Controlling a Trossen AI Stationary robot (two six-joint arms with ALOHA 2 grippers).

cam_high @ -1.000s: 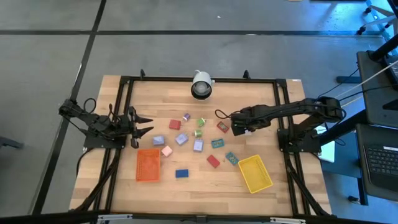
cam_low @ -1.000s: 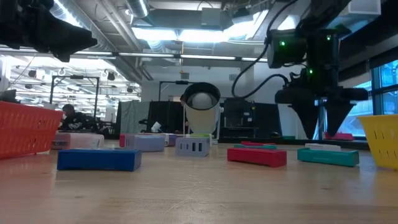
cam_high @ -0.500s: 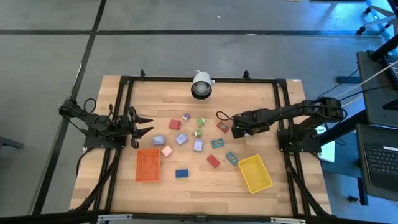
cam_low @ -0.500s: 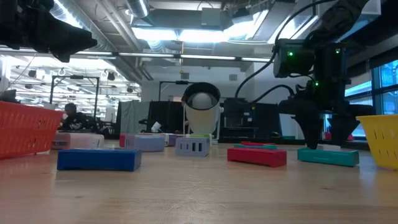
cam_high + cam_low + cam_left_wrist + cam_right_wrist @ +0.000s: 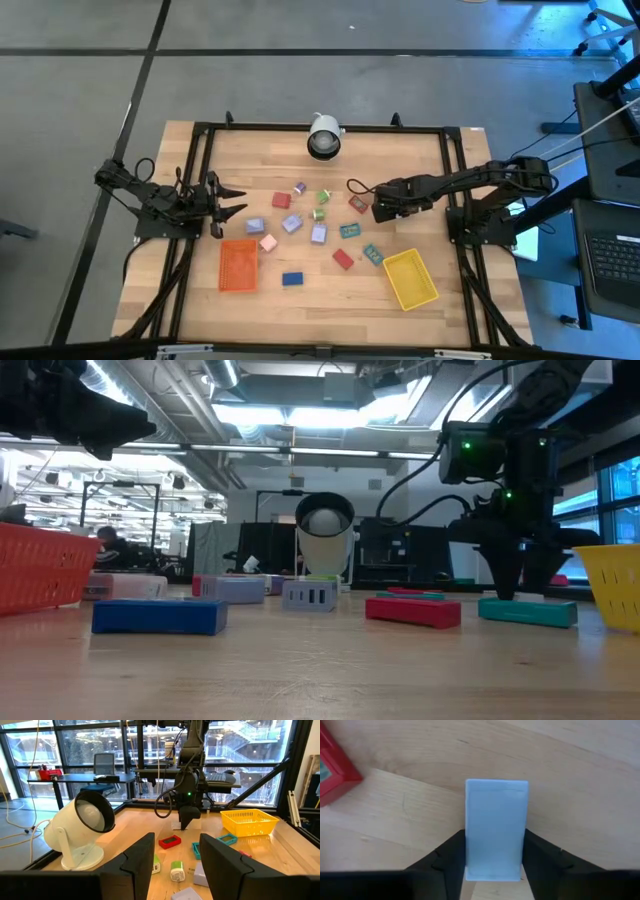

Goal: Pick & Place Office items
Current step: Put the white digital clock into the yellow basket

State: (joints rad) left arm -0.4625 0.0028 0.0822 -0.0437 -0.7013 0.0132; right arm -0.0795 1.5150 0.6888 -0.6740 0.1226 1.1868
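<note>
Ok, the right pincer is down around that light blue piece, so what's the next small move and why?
Probably lift straight up. The right pincer has its fingers against both sides of the light blue block, which lies flat on the table, with the red piece nearby, so a vertical rise avoids nudging it.

Robotics lab: framed bench [image 5: 200,128], desks [image 5: 75,778], glass walls [image 5: 260,745].

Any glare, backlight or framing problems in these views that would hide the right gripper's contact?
Low view: bright ceiling lights and windows leave the right gripper a dark silhouette, its contact unreadable. Right wrist view: even light, fingers against the pale blue block, block wholly in view. High view: even, but the arm covers the block.
</note>
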